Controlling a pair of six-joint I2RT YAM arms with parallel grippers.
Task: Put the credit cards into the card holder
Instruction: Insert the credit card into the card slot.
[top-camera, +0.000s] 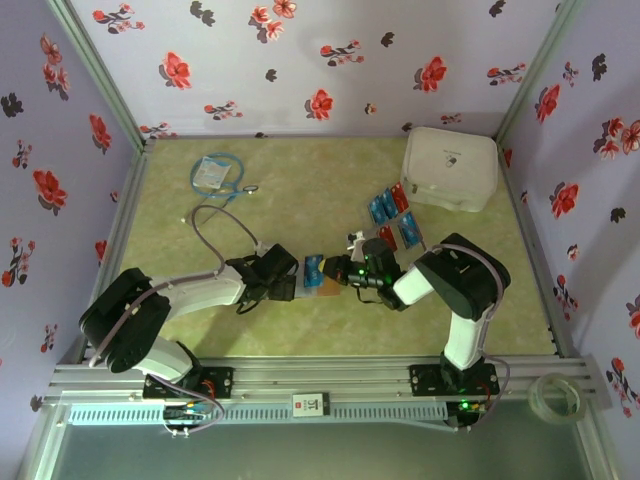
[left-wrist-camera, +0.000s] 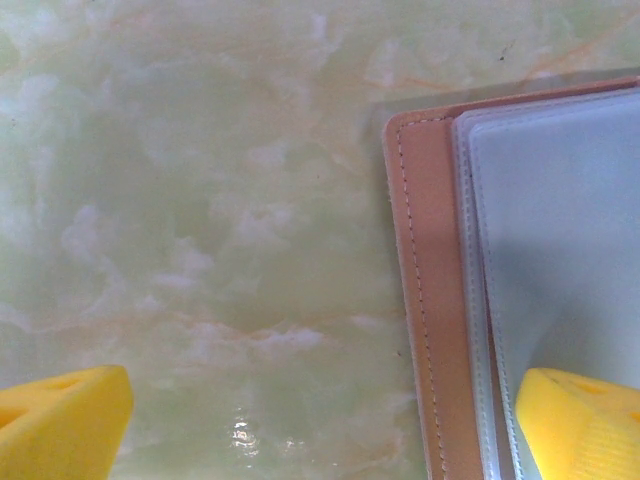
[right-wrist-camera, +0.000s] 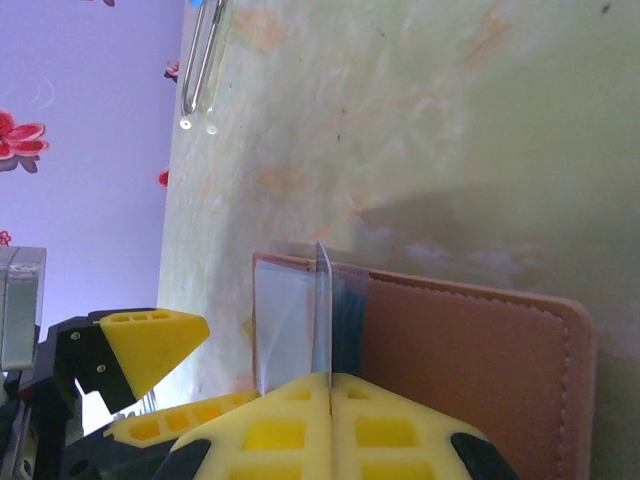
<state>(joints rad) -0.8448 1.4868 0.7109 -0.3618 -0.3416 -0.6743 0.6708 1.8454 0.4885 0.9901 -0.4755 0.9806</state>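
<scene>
The brown card holder (top-camera: 322, 286) lies open on the table between my two grippers, its clear grey sleeve panel (left-wrist-camera: 560, 220) facing up. My right gripper (top-camera: 347, 272) is shut on a thin blue credit card (right-wrist-camera: 321, 305), seen edge-on and held nearly flat over the holder's sleeves (right-wrist-camera: 283, 320). My left gripper (left-wrist-camera: 320, 425) is open, with one yellow fingertip (left-wrist-camera: 585, 425) over the sleeve panel and the other over bare table. Several more red and blue credit cards (top-camera: 397, 220) lie loose behind the right gripper.
A big white rounded case (top-camera: 450, 168) stands at the back right, close to the loose cards. A blue-and-white packet with a cable (top-camera: 213, 172) lies at the back left. A tape roll (top-camera: 558, 393) sits on the front rail.
</scene>
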